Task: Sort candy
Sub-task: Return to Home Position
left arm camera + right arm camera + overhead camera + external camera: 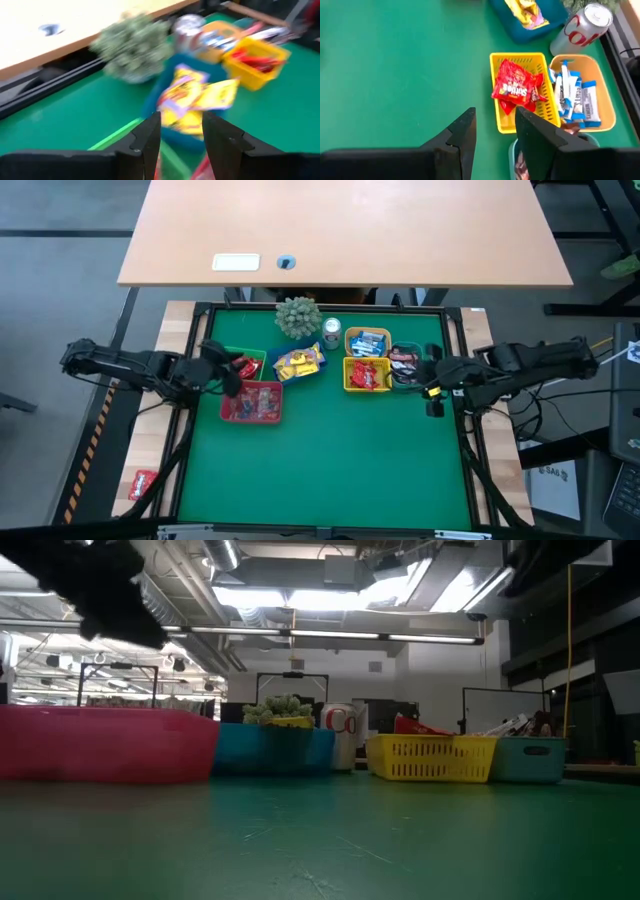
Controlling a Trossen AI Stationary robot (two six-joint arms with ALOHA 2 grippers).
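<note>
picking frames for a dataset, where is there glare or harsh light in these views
Low view: the ceiling lights burn out to white. High view: even light on the green mat, no strong glare. Right wrist view: highlights on the silver can and the shiny red candy pack. Left wrist view: the pale tabletop shows very bright.

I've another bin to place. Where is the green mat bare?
The near half of the green mat, in front of the pink bin and yellow bin, is bare. The far edge is crowded: bins, plant and can, flanked by the left gripper and right gripper, both open.
</note>
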